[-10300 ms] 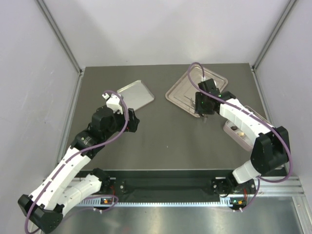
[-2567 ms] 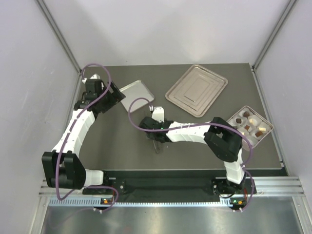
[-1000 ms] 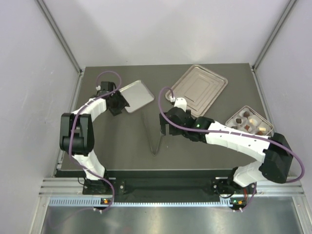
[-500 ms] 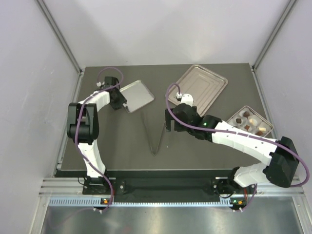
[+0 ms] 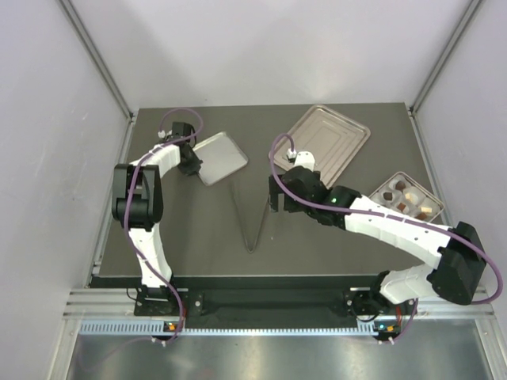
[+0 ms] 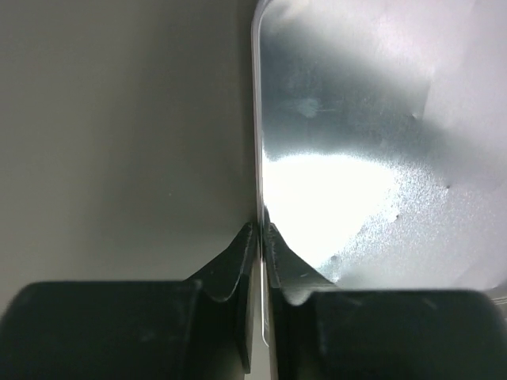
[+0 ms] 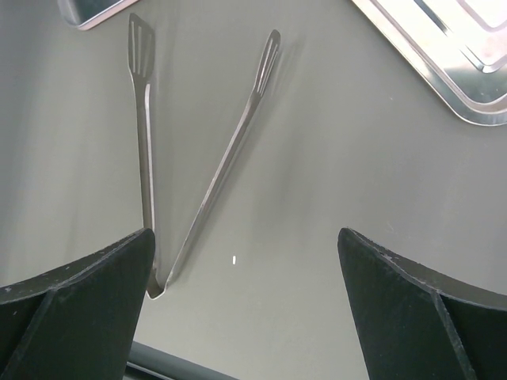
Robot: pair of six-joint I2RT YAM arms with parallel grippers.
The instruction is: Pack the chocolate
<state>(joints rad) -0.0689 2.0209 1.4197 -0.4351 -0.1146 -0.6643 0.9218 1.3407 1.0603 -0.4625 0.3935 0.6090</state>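
Note:
The chocolate (image 5: 401, 198), several small brown and tan pieces, sits in a compartment box (image 5: 372, 190) at the table's right edge. My left gripper (image 5: 192, 164) is at the far left, shut on the rim of a small silver tray (image 5: 223, 156). In the left wrist view its fingers (image 6: 238, 253) pinch that tray (image 6: 348, 142) by its thin edge, the left gripper (image 6: 260, 231) showing no gap. My right gripper (image 5: 274, 204) hangs open at mid-table, nothing between its fingers. In the right wrist view the right gripper (image 7: 245, 237) looks down on metal tongs (image 7: 226, 162).
The tongs (image 5: 250, 218) lie spread in a V on the dark table, tips toward the back. A larger silver tray (image 5: 321, 146) lies at the back right, its corner showing in the right wrist view (image 7: 447, 63). Grey walls close the sides.
My left gripper has shut on the small tray's edge, and the tray has turned slightly. The right arm has shifted a little toward the back right and now holds still.

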